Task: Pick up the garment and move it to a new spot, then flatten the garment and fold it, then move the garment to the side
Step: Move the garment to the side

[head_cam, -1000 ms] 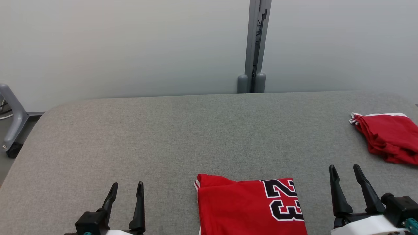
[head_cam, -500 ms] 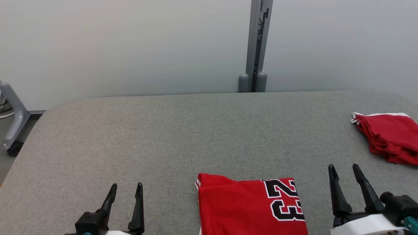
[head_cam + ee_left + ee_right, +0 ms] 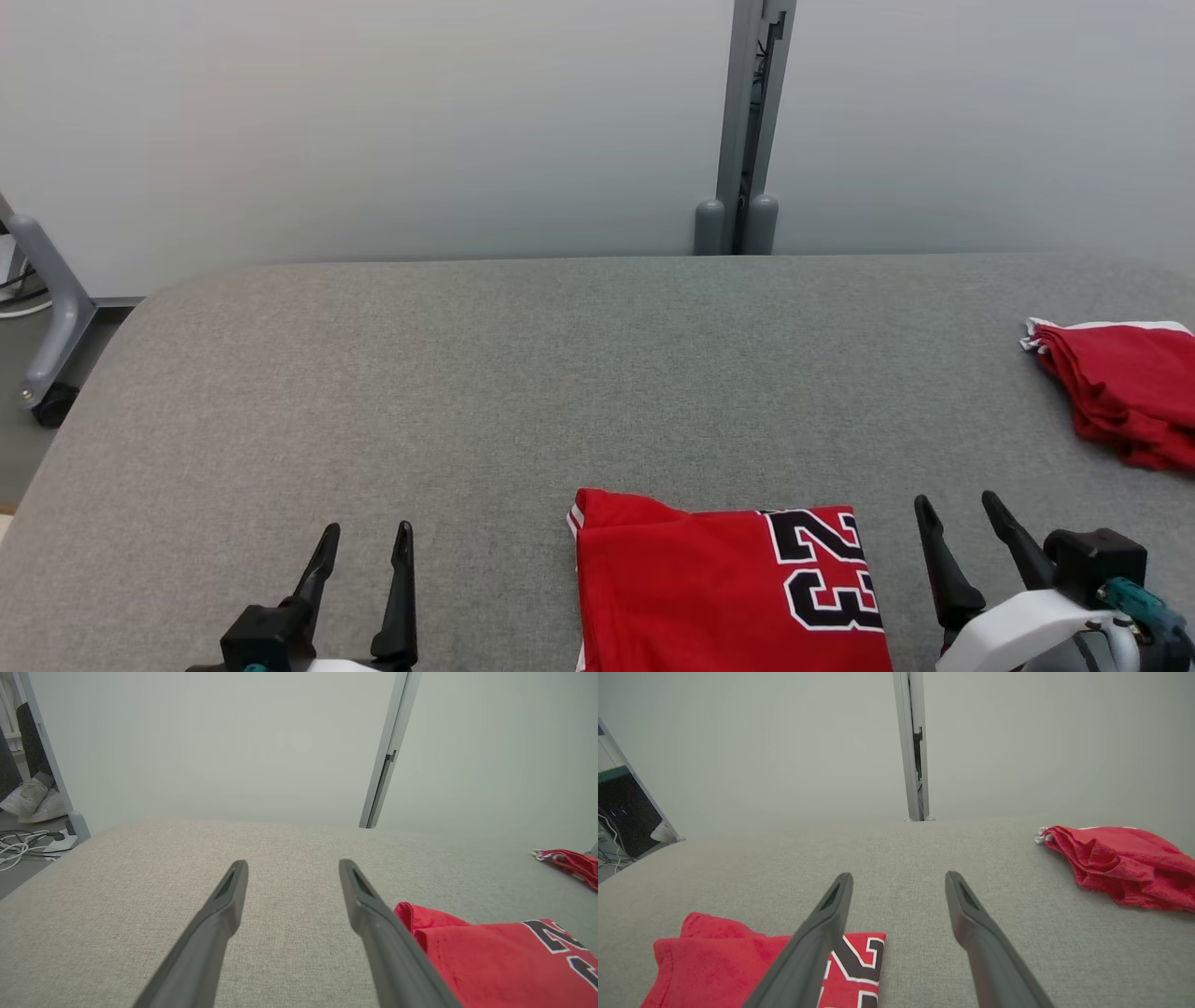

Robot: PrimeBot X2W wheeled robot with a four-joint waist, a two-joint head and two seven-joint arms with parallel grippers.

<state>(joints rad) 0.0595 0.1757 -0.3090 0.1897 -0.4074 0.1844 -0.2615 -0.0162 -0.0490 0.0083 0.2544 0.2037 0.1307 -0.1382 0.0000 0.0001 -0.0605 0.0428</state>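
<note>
**Two open sets of fingers, one folded shirt**

My left fingers (image 3: 400, 579) stay spread wide over the gray bench (image 3: 467, 373), holding nothing. The garment (image 3: 709, 597), red with a big 23, lies folded flat between my arms. My right fingers (image 3: 938, 551), spread and empty too, have slid a bit closer to it. I think the fold is done, so moving it aside comes next. Another red cloth (image 3: 1120, 401) lies far right.
</note>
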